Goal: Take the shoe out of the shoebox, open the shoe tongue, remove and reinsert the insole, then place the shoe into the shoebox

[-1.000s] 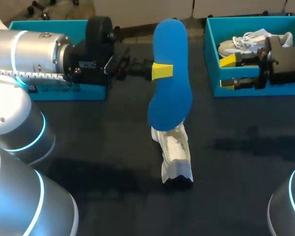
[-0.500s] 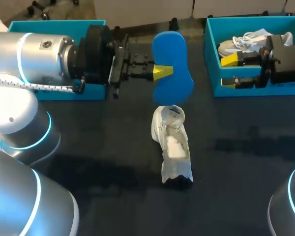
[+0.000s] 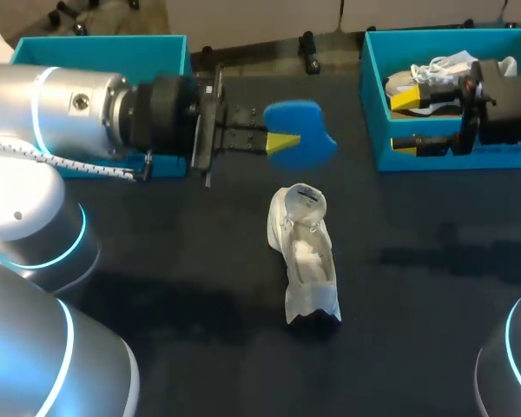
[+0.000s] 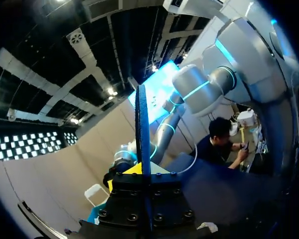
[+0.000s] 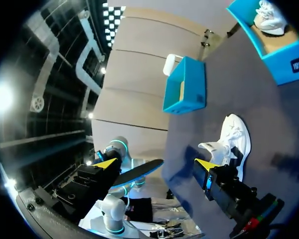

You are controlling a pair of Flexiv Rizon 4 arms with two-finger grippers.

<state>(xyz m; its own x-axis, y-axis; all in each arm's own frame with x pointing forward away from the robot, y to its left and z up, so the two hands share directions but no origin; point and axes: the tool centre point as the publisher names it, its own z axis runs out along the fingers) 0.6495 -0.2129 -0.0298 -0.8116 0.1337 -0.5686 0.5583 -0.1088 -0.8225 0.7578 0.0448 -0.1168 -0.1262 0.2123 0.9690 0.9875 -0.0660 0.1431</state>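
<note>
A white shoe [image 3: 304, 256] stood on the dark table [image 3: 434, 287] just below the centre of the head view, its opening facing up and nothing touching it. Above it in the frame, the left gripper [image 3: 282, 143] reached in from the left edge with its yellow-tipped fingers closed on a blue insole [image 3: 302, 130]. The insole was held in the air, clear of the shoe, and appeared as a short, foreshortened shape. In the left wrist view the insole [image 4: 142, 124] was seen edge-on, a thin dark blade rising straight out from between that gripper's fingers.

Farther back, a teal shoebox [image 3: 373, 104] sat in the upper right corner of the head view with a second white shoe [image 3: 438, 71] inside it. The right gripper [image 3: 408, 122] hung over this box, fingers spread wide and holding nothing. Another teal box [image 3: 95, 48] sat in the upper left corner, partly hidden by the left arm.
</note>
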